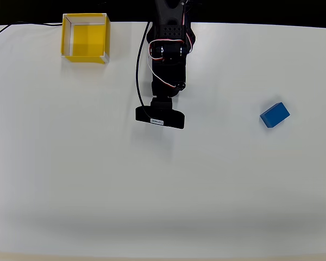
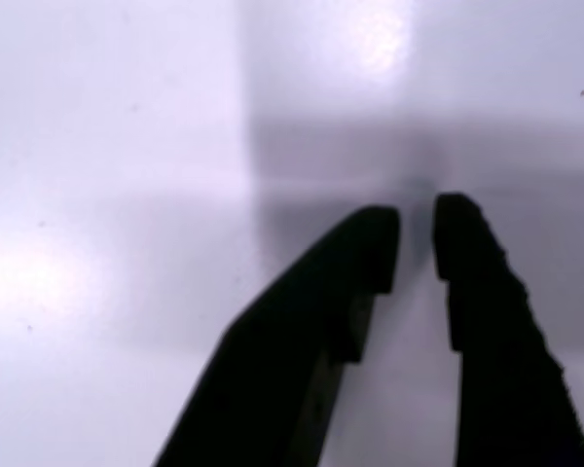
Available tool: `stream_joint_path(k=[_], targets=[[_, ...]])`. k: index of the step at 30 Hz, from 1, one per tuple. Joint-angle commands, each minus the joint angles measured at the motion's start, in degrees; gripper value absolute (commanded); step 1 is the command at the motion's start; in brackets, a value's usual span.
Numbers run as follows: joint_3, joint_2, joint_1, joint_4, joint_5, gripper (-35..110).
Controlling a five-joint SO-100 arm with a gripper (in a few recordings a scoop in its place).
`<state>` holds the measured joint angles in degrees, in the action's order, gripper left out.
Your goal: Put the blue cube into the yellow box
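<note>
Facing bare table (image 2: 107, 146), claw (image 2: 417, 224) nearly closed.

A robotics lab test bench
Plain white table (image 1: 206, 206) against a black backdrop, with exposed servo wiring (image 1: 152, 57) on the arm

Overhead view: black arm (image 1: 167, 60) enters at 12 o'clock and reaches toward 6 o'clock, ending near picture centre, wrist block foremost. Wrist view: gripper (image 2: 416, 238) pointing to 12 o'clock, two dark fingers (image 2: 472, 292) nearly closed, thin gap between tips, nothing held.
</note>
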<state>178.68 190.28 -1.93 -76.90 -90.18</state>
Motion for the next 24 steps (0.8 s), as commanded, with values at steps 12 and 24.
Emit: stream_joint_path(k=[12, 24], targets=[[1.4, 1.1, -2.0, -0.8, -0.8, 0], [-37.6, -31.2, -9.2, -0.6, 16.8, 23]])
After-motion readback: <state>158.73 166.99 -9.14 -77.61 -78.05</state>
